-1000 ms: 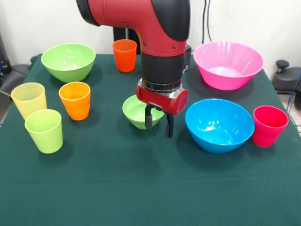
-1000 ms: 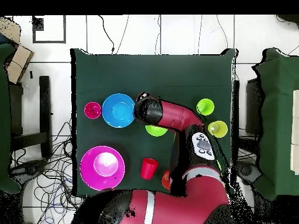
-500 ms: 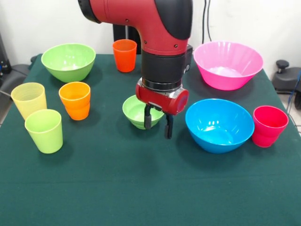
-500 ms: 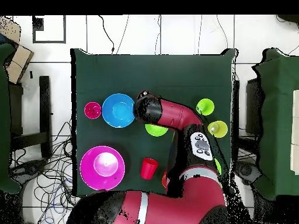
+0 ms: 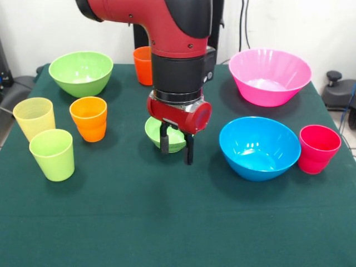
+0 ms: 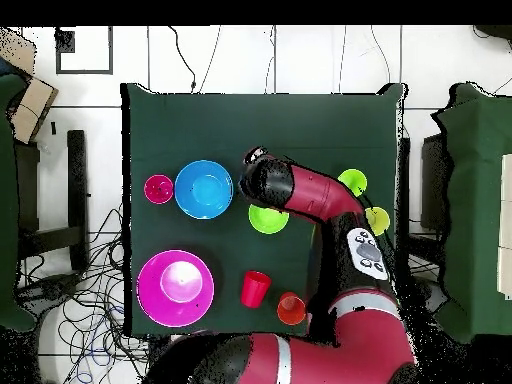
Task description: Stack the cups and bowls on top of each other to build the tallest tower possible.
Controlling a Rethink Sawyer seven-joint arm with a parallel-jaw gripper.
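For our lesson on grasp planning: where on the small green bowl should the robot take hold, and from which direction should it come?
Probably the rim, from straight above. The small green bowl sits upright and open on the table, and its sides slope outward, so a side pinch would likely slip. One finger inside and one outside the thin rim should hold. The open tool hangs at the rim nearest the front camera, with bare cloth beside it.

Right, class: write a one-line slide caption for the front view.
Gripper hangs open before the small green bowl; cups and bowls stand unstacked.

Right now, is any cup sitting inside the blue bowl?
No. The blue bowl is empty in the front view; the red cup stands beside it.
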